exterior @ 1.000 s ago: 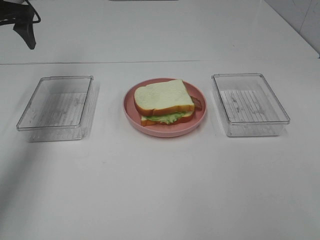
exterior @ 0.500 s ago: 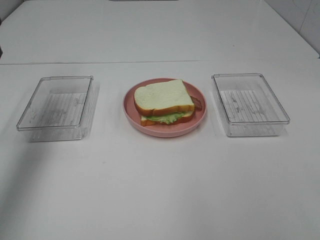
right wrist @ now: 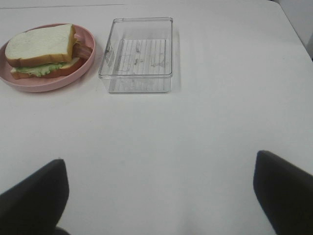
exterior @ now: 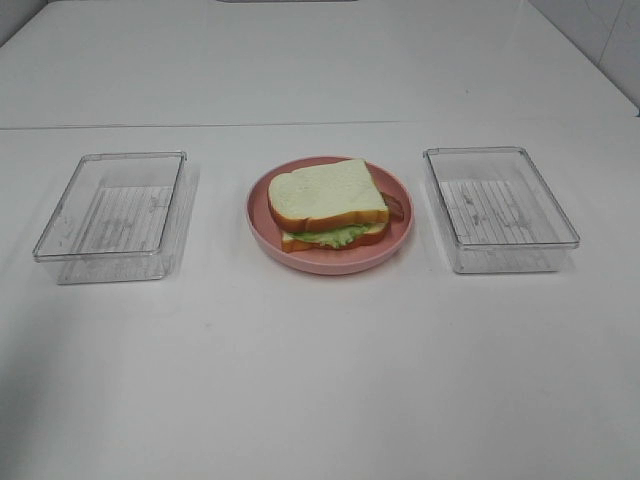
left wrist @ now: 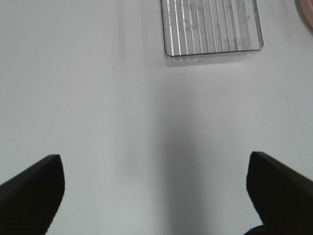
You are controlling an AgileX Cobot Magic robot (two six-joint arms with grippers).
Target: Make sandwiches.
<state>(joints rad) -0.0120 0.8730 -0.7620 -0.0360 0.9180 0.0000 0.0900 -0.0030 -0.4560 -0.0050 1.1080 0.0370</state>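
Sitting mid-plate (exterior: 262,232), the sandwich (exterior: 328,203) has bare table (exterior: 320,380) all around.

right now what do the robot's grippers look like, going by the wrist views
Only the fingertips show. The left gripper has two black, matte, wedge-shaped fingers entering from the frame's lower corners. The right gripper looks the same: two dark, blunt fingers. No cables, markings or arm links are visible, and the overhead view shows neither arm.
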